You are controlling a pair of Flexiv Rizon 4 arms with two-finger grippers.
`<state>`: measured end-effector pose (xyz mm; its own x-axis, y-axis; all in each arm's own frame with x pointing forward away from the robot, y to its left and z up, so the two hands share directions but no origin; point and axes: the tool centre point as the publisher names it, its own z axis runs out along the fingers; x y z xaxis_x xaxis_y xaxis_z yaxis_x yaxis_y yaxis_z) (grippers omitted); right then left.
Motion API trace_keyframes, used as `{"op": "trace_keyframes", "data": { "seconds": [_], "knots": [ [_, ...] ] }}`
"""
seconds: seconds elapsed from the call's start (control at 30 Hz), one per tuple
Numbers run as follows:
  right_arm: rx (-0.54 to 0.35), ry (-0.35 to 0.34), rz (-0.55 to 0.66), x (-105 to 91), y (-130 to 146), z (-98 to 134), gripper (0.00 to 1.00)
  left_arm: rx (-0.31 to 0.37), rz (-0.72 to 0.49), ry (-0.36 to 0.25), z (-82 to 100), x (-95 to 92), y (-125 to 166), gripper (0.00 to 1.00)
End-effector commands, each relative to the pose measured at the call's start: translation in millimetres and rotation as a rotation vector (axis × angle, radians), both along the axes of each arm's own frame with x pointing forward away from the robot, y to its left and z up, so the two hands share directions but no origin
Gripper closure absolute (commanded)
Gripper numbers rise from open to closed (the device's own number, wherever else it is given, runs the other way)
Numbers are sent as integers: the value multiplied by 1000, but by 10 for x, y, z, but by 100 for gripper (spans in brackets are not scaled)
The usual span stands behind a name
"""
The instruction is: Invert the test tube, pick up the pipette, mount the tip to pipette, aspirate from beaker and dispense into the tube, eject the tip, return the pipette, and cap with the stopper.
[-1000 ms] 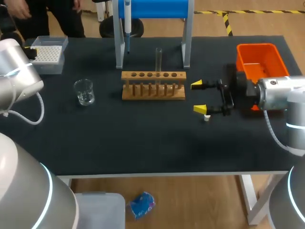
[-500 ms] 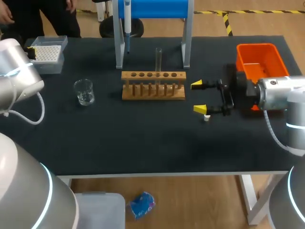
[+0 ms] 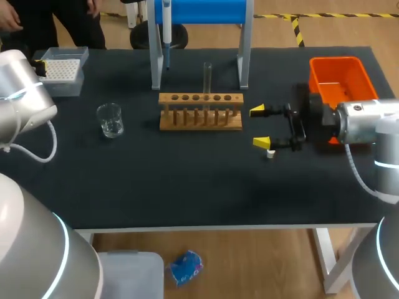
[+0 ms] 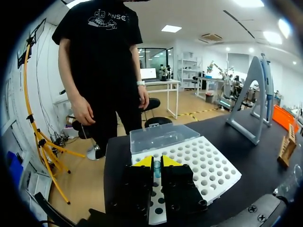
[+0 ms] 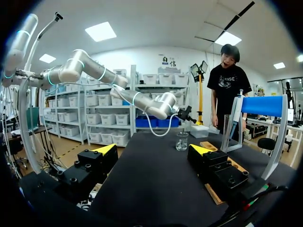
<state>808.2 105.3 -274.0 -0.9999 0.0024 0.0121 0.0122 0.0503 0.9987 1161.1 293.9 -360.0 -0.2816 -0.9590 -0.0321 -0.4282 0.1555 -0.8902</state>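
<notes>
Seemingly left claw (image 4: pixel 156 162) pinches a tip (image 4: pixel 156 170) over the box (image 4: pixel 208 165); lift it straight up, unhurried. Right claw (image 3: pixel 259 127) gapes, empty.

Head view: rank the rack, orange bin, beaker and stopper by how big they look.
1. Rack and bin: about alike; the right arm hides part of the bin, so no ranking.
2. Beaker.
3. Stopper, smallest.

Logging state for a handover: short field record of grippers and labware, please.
left gripper: shut on small blue piece, over tip box
right gripper: open, beside rack
tube: upright in rack
pipette: hanging on stand
stopper: on table by right gripper
beaker: on table, left of rack
</notes>
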Motion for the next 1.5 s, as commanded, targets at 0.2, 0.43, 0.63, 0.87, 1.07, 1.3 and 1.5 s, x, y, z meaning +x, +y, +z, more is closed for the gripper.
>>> {"op": "trace_keyframes", "data": {
  "seconds": [0.2, 0.43, 0.63, 0.87, 1.07, 1.3, 1.5],
  "knots": [
    [-1, -1, -3, -10, 3, -1, 0, 31, -3, -16, 135, -77, -13, 100],
    [-1, -1, -3, -10, 3, -1, 0, 40, -13, -21, 248, -89, -19, 100],
    [-1, -1, -3, -10, 3, -1, 0, 58, -24, -32, 364, -97, -38, 100],
    [-1, -1, -3, -10, 3, -1, 0, 73, -35, -49, 523, -118, -75, 100],
    [-1, -1, -3, -10, 3, -1, 0, 89, -52, -63, 670, -155, -112, 100],
    [-1, -1, -3, -10, 3, -1, 0, 135, -253, -38, 896, -384, -294, 100],
    [-1, -1, -3, -10, 3, -1, 0, 165, -464, -14, 1121, -725, -594, 100]
  ]
}}
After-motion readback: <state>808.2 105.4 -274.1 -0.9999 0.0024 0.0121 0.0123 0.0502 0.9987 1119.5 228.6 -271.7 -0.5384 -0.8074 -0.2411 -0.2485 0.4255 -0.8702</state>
